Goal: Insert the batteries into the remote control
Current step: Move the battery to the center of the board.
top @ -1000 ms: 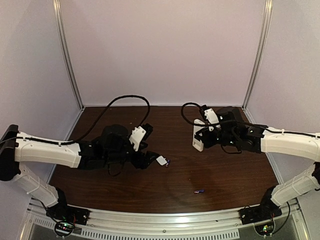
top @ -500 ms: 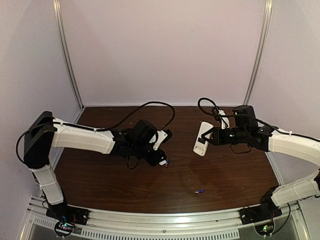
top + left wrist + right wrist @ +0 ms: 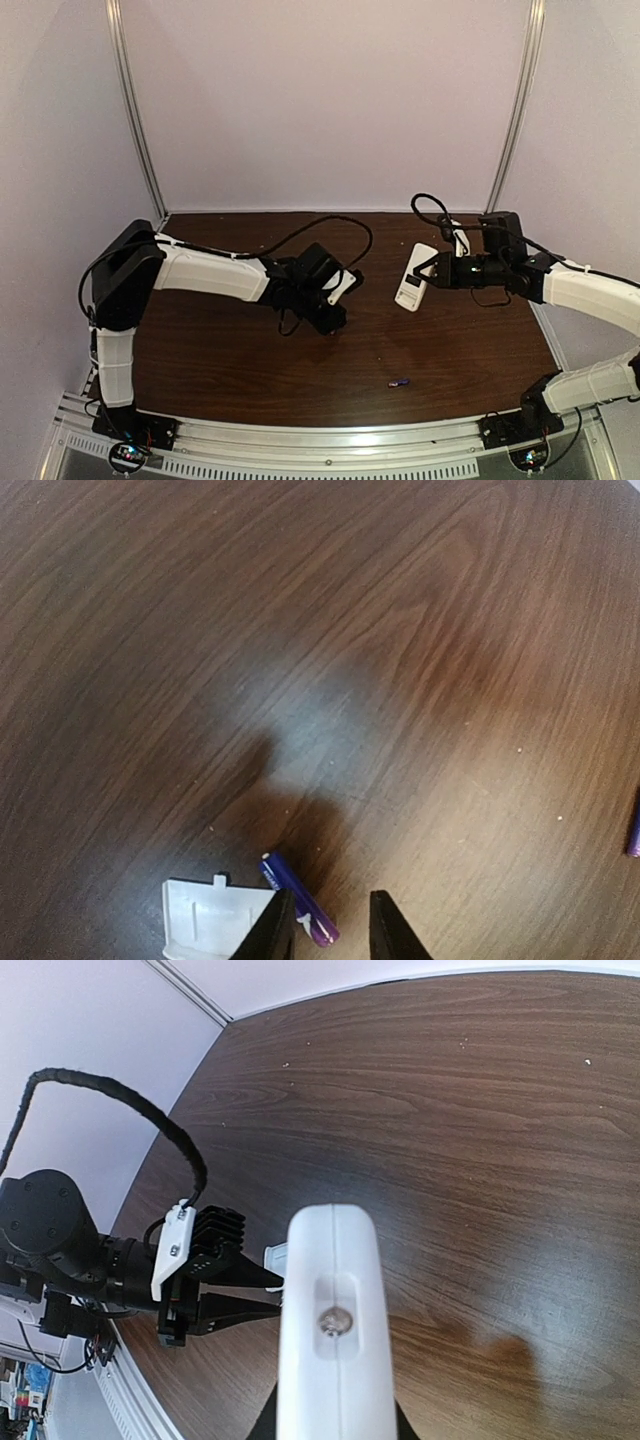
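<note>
Dark brown wood-grain worktop (image 3: 250, 370) stretches between two white-and-black arms, boxed in by pale lilac walls. From the left, the left arm reaches toward the middle, its left claw (image 3: 330, 318) pointing down, low over the wood. The left wrist view shows its fingers (image 3: 275, 930) set narrow, with a gap between them. A small white cover (image 3: 213, 920) lies flat just left of those fingers, its right edge hidden behind the left one. Beside it a purple-blue battery (image 3: 298, 905) lies slanted on the wood, its lower end between the two tips. Bare wood shows between the battery and the right finger, so the claw is not gripping it.

Further right and nearer the front edge, a second battery (image 3: 399, 382) lies alone on the worktop, well apart from the first and from both claws. Its reddish end points left.

Right of centre, the white remote (image 3: 415, 277) hangs tilted above the wood, a dark patch near its middle. The right claw (image 3: 432, 272) is clamped on it from the right, at the end of an arm that reaches in from the right side. In the right wrist view the remote stands end-on between the fingers, with the left claw beyond it. A black cable loops over each wrist.
</note>
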